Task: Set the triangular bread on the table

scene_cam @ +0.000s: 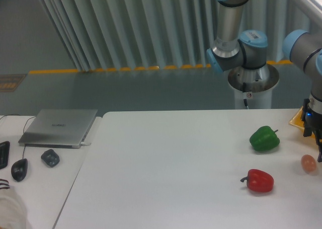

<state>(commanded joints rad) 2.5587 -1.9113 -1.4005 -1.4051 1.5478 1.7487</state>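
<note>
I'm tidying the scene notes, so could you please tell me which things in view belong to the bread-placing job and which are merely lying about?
For the job:
- table
- claw, mostly cut off

Lying about:
- yellow tray, only an edge showing at the right border
- green pepper
- red pepper
- pinkish egg
- laptop
- mouse

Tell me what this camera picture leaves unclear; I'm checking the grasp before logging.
- Gripper: cut off by the right frame edge; jaws unseen, open or shut unknown.
- Yellow tray with a raised rim: only a sliver shows behind the arm at the right edge; held or resting, unclear.
- Small pinkish-orange egg-shaped thing: blurred.
</note>
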